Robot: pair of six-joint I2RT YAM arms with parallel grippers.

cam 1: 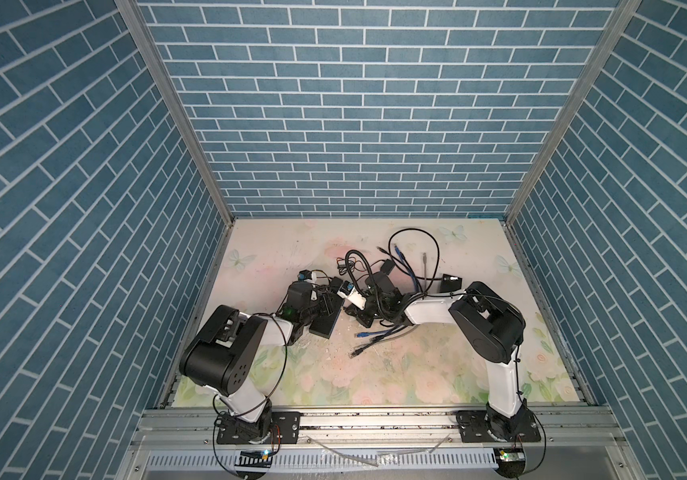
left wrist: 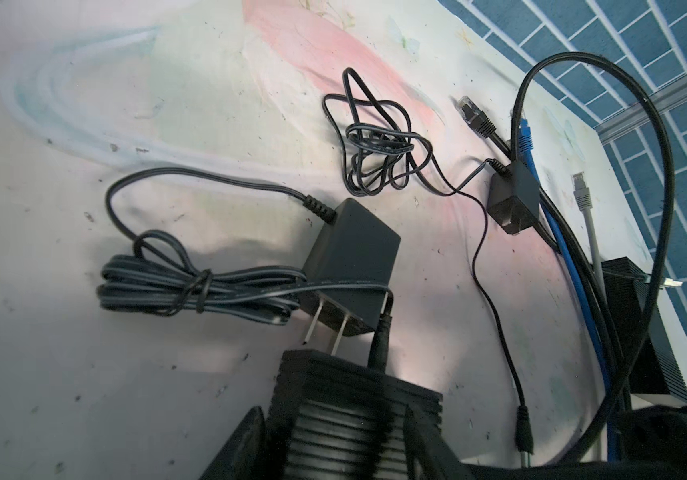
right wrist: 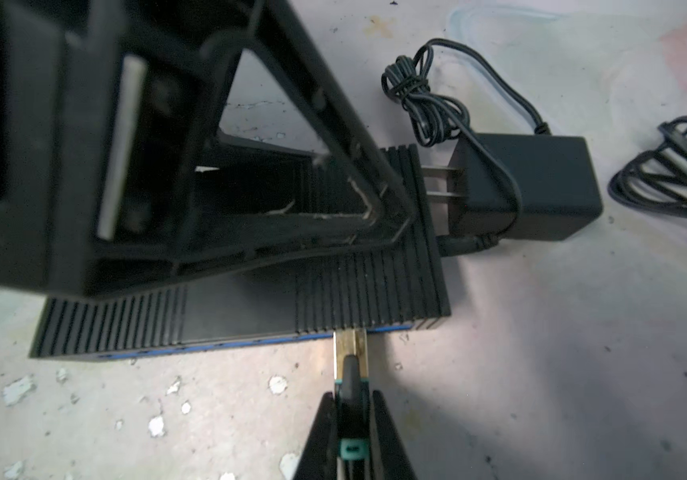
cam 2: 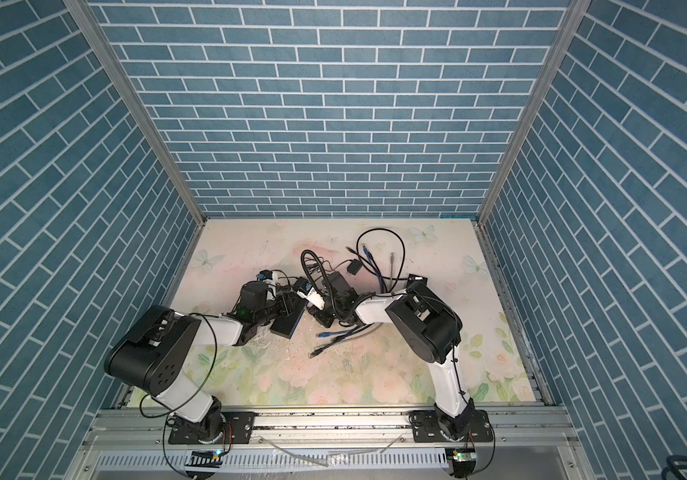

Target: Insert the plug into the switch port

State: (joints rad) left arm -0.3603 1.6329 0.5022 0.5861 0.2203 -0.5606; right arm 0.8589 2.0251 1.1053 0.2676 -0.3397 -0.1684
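Two grippers: left gripper [left wrist: 333,436] clamps the network switch [right wrist: 333,291] across its ribbed body; right gripper [right wrist: 352,419] pinches the Ethernet plug [right wrist: 350,353].
Network switch: blue port face toward the plug; could skid back onto the power adapter [right wrist: 533,187] if the clamp slips.
Ethernet plug: tip at a port mouth; any tilt may jam it on the rim.

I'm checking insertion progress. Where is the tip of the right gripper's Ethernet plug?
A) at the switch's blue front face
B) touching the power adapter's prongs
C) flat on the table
A: the right gripper pinches the Ethernet plug, whose clear tip meets the switch at its blue front edge.
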